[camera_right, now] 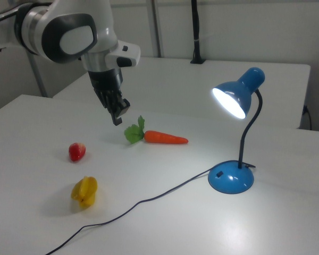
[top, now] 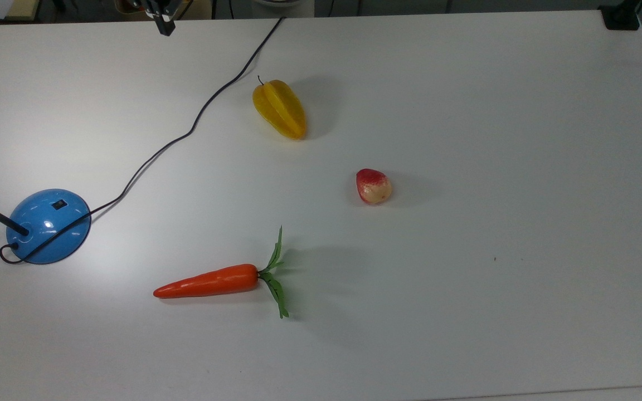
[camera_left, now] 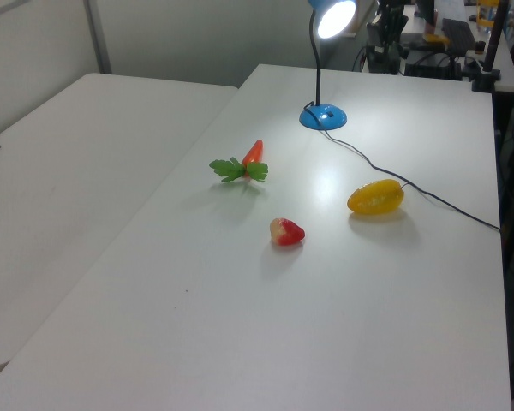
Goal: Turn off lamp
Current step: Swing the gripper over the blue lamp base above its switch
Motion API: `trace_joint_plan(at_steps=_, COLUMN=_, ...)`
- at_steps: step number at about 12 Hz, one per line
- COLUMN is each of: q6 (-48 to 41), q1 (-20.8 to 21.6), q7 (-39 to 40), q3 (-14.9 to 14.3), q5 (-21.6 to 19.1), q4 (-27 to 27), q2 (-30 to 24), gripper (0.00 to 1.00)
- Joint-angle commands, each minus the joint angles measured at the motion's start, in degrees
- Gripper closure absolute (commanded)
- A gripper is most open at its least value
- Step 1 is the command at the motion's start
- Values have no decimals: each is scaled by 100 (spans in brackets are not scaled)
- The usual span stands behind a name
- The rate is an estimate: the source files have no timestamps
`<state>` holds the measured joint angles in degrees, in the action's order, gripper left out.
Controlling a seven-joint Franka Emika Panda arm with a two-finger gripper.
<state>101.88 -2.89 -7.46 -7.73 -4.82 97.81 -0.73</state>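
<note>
The gripper hangs in the air above the white table, pointing down, and it's carrying nothing. The fingers look pressed together at the tips in the right view, so I'd call it closed on nothing. In the top view it just pokes in at the top edge.

The blue desk lamp is lit, its shade glowing and throwing a bright patch on the table. In the right view it stands well off to the gripper's right and lower down. Its round blue base has a small black switch on top; in the top view that base sits far below and to the left of the gripper. The lamp's black cord snakes away from the base and passes near the gripper in the top view, just to its right.

Other stuff, going by the right view:
- toy carrot with green leaves, just below and right of the gripper
- toy strawberry, below and to its left
- yellow toy starfruit, further below it, beside the cord
</note>
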Motion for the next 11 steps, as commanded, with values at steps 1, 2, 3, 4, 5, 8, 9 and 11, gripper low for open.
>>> trace_joint_plan(at_steps=1, q6=961, q1=-212, q7=-272, q3=70, q5=-116, q4=842, q2=-339, gripper=100)
trace_joint_plan(at_steps=2, q6=1296, q1=-273, q7=-491, q3=96, q5=-63, q4=1071, q2=-366, gripper=100)
trace_joint_plan(at_steps=3, q6=1778, q1=-317, q7=-684, q3=148, q5=15, q4=1361, q2=-418, gripper=100)
trace_joint_plan(at_steps=4, q6=2061, q1=-361, q7=-721, q3=166, q5=112, q4=1555, q2=-427, gripper=100)
trace_joint_plan(at_steps=5, q6=2586, q1=-431, q7=-835, q3=166, q5=296, q4=1827, q2=-419, gripper=100)
trace_joint_plan(at_steps=8, q6=3984, q1=-634, q7=-1212, q3=79, q5=727, q4=2128, q2=88, gripper=100)
trace_joint_plan(at_steps=9, q6=4450, q1=-747, q7=-1344, q3=52, q5=728, q4=2119, q2=282, gripper=100)
trace_joint_plan(at_steps=11, q6=4858, q1=-941, q7=-1407, q3=61, q5=728, q4=1997, q2=652, gripper=100)
